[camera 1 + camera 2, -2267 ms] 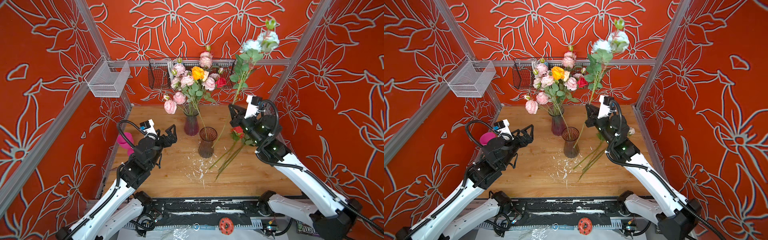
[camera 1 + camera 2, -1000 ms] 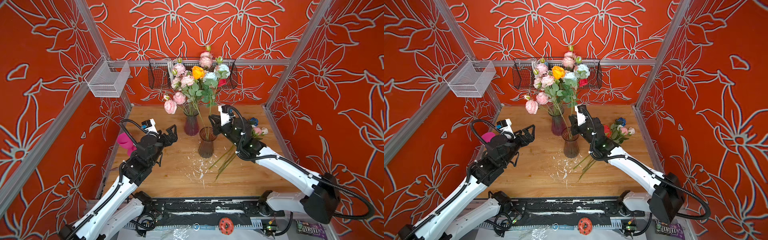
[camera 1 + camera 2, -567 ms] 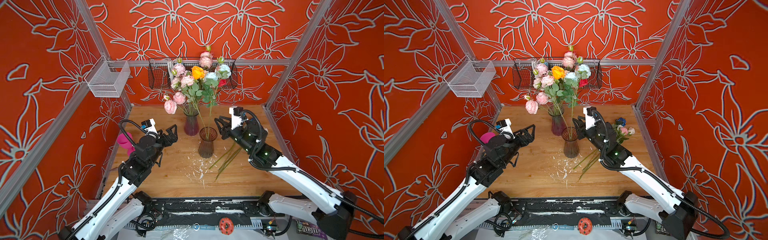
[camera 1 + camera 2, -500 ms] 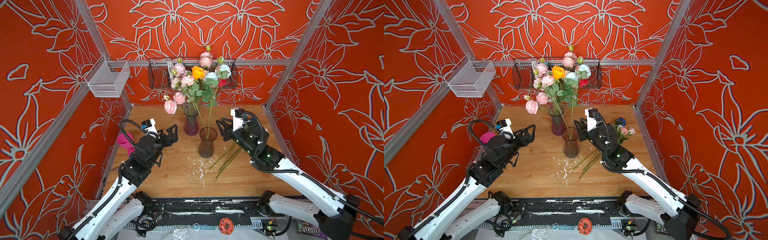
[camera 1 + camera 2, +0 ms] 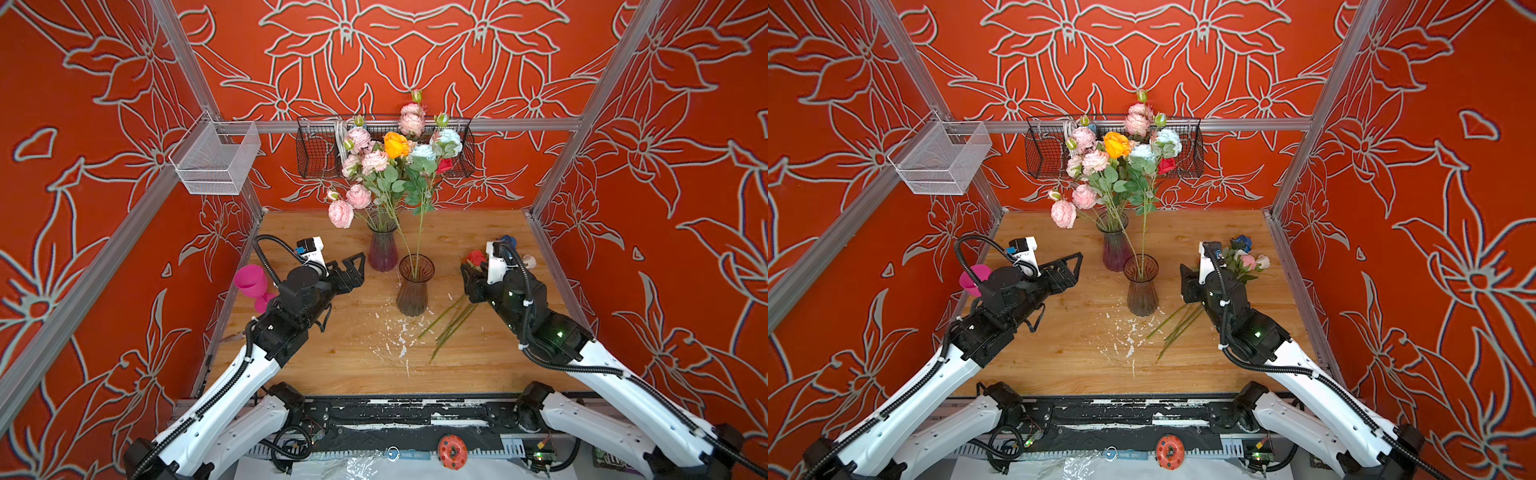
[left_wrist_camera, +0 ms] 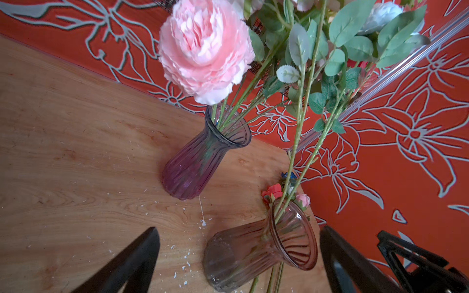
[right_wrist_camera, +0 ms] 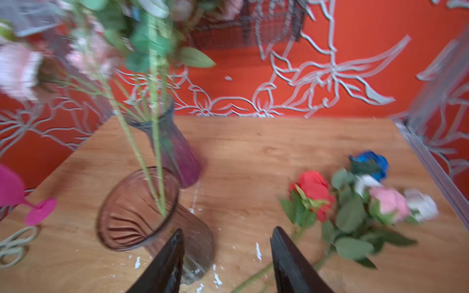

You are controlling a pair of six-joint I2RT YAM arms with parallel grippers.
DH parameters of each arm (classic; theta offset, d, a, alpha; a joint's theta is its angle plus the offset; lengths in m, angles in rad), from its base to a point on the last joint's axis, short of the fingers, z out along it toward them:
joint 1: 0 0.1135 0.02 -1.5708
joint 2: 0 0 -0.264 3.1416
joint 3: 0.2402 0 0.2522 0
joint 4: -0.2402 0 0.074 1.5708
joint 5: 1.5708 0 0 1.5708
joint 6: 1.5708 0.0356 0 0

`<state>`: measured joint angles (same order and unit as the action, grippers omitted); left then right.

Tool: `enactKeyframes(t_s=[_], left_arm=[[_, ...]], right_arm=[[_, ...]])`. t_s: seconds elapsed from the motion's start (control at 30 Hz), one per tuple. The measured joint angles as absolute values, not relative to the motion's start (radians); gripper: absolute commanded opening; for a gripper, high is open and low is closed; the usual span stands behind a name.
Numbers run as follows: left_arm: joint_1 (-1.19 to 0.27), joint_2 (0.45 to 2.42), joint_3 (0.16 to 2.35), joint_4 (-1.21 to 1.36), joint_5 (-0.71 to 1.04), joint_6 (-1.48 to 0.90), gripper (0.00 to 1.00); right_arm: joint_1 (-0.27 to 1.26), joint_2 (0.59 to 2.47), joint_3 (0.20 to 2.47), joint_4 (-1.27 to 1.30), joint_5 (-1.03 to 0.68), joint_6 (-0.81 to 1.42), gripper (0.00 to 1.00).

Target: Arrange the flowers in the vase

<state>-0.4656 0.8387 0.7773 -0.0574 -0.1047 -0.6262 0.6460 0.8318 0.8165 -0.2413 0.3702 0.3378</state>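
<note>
Tabletop (image 5: 332, 365) carries everything: behind the brown vase (image 5: 412, 291), the purple vase (image 5: 382, 253) is full; the brown vase holds two stems (image 7: 156, 152). Loose flowers (image 7: 350, 213) lie to its right. Our right fingers (image 7: 167, 263) hang parted and empty beside it, left fingers (image 6: 132, 261) wide apart; we should pinch one stem mid-length, singly.

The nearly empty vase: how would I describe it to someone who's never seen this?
On the wooden table, two ribbed glass vases stand near the middle. The front one is the brown vase, smoky and holding just two stems, while the purple vase behind it holds a full bouquet.
</note>
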Motion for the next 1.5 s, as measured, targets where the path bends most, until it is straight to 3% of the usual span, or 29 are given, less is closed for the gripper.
enactKeyframes(t_s=[0.17,0.37,0.83,0.97,1.1,1.5], left_arm=[[-0.466,0.862,0.778,-0.057,-0.076,-0.626,0.98],[-0.466,0.906,0.785,-0.057,-0.019,-0.629,0.99],[-0.469,1.057,0.857,-0.051,0.197,-0.655,0.96],[-0.471,1.071,0.869,-0.054,0.225,-0.654,0.96],[-0.471,1.071,0.875,-0.052,0.233,-0.654,0.96],[-0.471,1.069,0.875,-0.052,0.241,-0.652,0.96]], right_arm=[[0.421,0.878,0.781,-0.273,0.264,0.455,0.48],[0.270,1.116,0.785,-0.285,0.137,0.538,0.43],[0.169,1.515,0.824,-0.206,-0.031,0.639,0.36],[0.140,1.585,0.824,-0.134,-0.104,0.659,0.23],[0.124,1.618,0.831,-0.113,-0.134,0.675,0.10],[0.123,1.579,0.836,-0.076,-0.208,0.688,0.00]])
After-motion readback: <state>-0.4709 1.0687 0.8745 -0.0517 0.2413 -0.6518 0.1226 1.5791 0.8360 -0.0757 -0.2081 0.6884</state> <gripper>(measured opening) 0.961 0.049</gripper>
